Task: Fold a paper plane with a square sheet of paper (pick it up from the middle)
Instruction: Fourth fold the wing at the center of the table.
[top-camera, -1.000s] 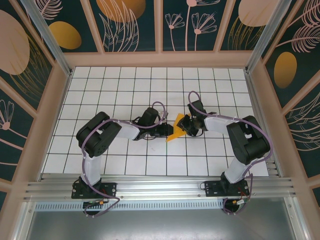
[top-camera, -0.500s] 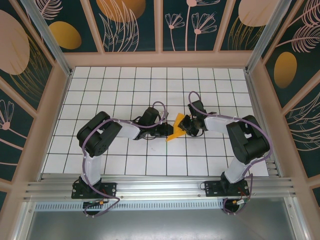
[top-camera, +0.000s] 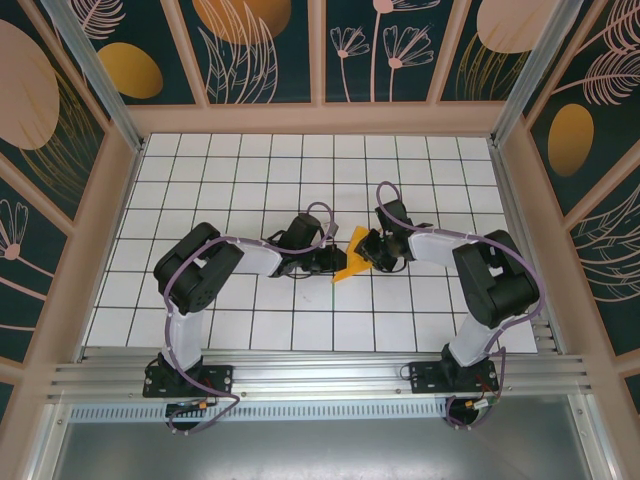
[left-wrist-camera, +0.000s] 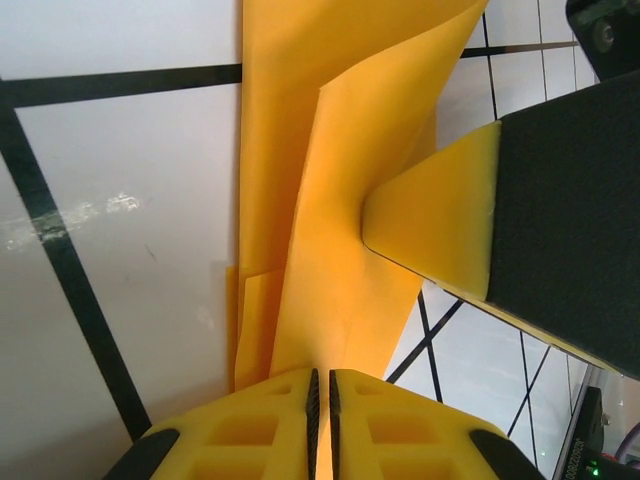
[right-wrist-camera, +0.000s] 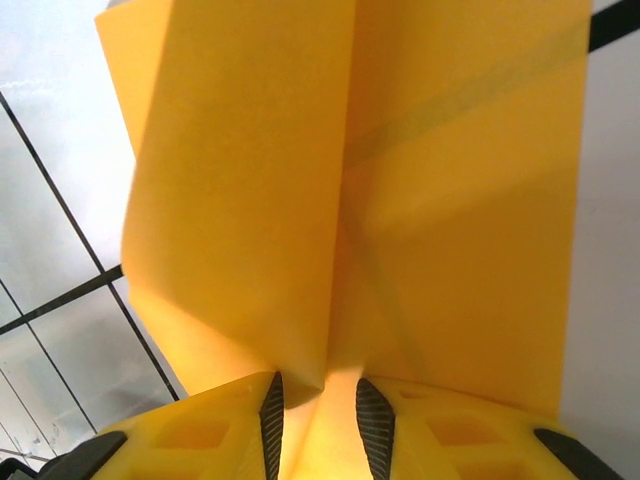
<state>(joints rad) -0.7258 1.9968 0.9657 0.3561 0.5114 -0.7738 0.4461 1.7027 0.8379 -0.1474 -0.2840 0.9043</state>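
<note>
We see bright, even light and soft shadows. Close up, the paper (left-wrist-camera: 300, 200) glows saturated orange; left of it white tiles (left-wrist-camera: 120, 250) show glare; below it, the left gripper's fingers (left-wrist-camera: 250, 435) blur.

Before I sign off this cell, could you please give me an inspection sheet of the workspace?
Surface: white grid-tiled table, faint scuff marks.
Job's things: partly folded orange-yellow paper, held between the grippers mid-table.
Clutter: nothing seen.
Grippers: left gripper pinched shut on the paper; right gripper part open around its fold.
Cables: purple cables looped along each arm.
Surroundings: dark floral wall panels, aluminium rail at near edge.
</note>
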